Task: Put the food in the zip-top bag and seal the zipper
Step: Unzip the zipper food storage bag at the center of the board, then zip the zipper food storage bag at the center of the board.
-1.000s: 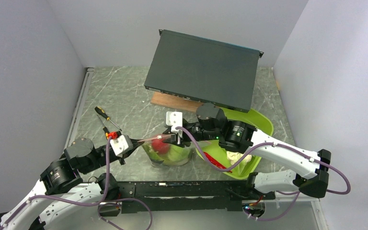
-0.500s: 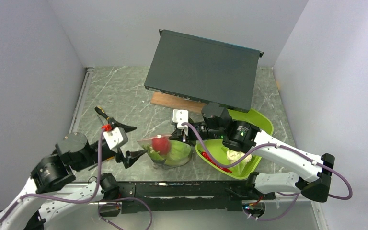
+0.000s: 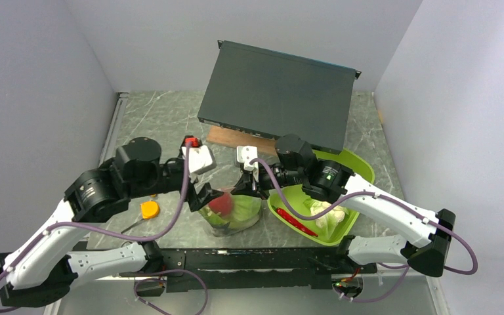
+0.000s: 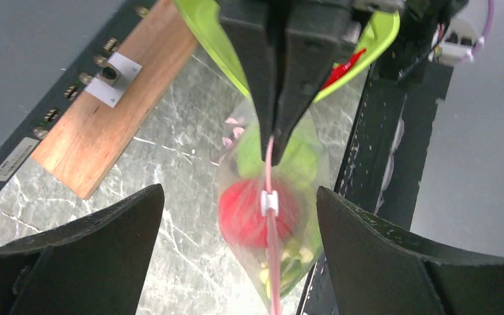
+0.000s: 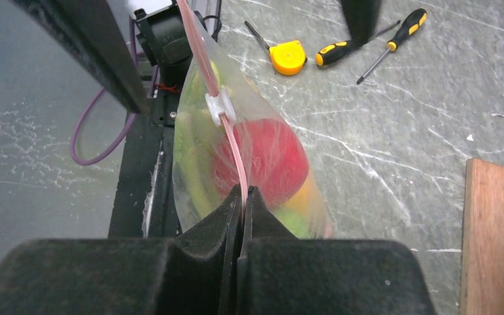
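Bag (image 3: 233, 211) hangs btwn the two arms, just left of green tray (image 3: 361, 172); tomato (image 4: 252, 213) and green items inside. Right claw (image 5: 244, 197) clenched on one end of zipper (image 4: 272, 161). Left claw (image 4: 239, 190) released, jaws wide either side of strip, not touching. Strip's long axis runs straight from left claw twd right claw; left arm is the free one. White slider (image 5: 218, 106) sits part-way along. Unclear whether strip is pressed shut; its near end is cut off in left wrist view. Chili (image 3: 300, 227) lies in tray, outside bag
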`<action>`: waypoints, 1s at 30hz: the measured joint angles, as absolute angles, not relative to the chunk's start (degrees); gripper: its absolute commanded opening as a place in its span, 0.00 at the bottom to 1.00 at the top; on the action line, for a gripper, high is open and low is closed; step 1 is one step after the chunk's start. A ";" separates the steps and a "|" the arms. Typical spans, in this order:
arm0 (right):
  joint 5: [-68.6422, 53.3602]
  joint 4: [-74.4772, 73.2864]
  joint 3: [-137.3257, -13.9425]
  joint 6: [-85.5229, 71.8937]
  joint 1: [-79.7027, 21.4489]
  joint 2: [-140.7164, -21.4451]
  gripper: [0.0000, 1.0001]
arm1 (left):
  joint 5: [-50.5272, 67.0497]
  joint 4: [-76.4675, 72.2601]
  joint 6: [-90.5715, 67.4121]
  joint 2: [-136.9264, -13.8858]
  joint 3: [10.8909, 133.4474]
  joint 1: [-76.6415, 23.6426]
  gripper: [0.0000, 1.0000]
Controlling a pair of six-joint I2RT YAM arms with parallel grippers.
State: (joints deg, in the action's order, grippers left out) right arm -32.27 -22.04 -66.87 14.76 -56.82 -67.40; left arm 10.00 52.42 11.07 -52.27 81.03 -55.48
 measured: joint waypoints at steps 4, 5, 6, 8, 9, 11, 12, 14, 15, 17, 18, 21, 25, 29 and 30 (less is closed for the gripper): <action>-32.58 -22.35 -67.20 14.15 -56.60 -67.53 0.00 | 5.91 55.68 12.78 -53.47 81.36 -60.95 0.73; -32.62 -22.35 -67.31 13.96 -56.60 -67.59 0.00 | 5.08 56.03 12.80 -53.69 81.43 -62.06 0.67; -32.60 -22.46 -67.57 13.63 -56.55 -67.81 0.00 | 4.14 56.66 12.88 -54.02 81.67 -63.13 0.64; -32.56 -22.48 -68.10 13.04 -56.51 -68.42 0.00 | 2.07 58.00 13.15 -55.11 82.30 -64.73 0.63; -32.53 -22.59 -68.49 12.80 -56.49 -68.95 0.00 | 1.04 58.26 13.26 -55.55 82.37 -65.14 0.63; -32.53 -22.70 -69.14 12.40 -56.45 -69.84 0.00 | -0.56 58.65 13.28 -56.18 82.37 -65.52 0.64; -32.53 -22.70 -69.43 12.34 -56.42 -70.24 0.00 | -1.63 58.81 13.30 -56.49 82.37 -65.65 0.63; -32.53 -22.72 -69.63 12.23 -56.38 -70.52 0.00 | -3.40 59.22 13.28 -56.75 82.37 -65.98 0.56; -32.53 -22.90 -69.71 12.21 -56.36 -70.52 0.00 | -4.29 59.57 13.30 -56.88 82.37 -66.22 0.54; -32.53 -22.94 -69.82 12.19 -56.34 -70.52 0.00 | -5.56 60.14 13.26 -57.30 82.37 -66.57 0.52; -32.53 -23.00 -69.82 12.16 -56.34 -70.52 0.00 | -6.09 60.51 13.30 -57.56 82.37 -66.63 0.52; -32.56 -23.00 -69.82 12.01 -56.34 -70.52 0.00 | -7.20 60.86 13.34 -57.84 82.37 -66.70 0.48; -32.56 -23.05 -69.84 11.90 -56.31 -70.52 0.00 | -7.81 61.04 13.39 -57.89 82.37 -66.74 0.38; -32.51 -23.18 -70.08 11.90 -56.29 -70.52 0.00 | -7.79 61.12 13.26 -58.02 82.37 -66.74 0.19; -32.49 -23.16 -70.15 11.92 -56.29 -70.52 0.00 | -7.75 61.08 13.32 -58.08 82.37 -66.81 0.10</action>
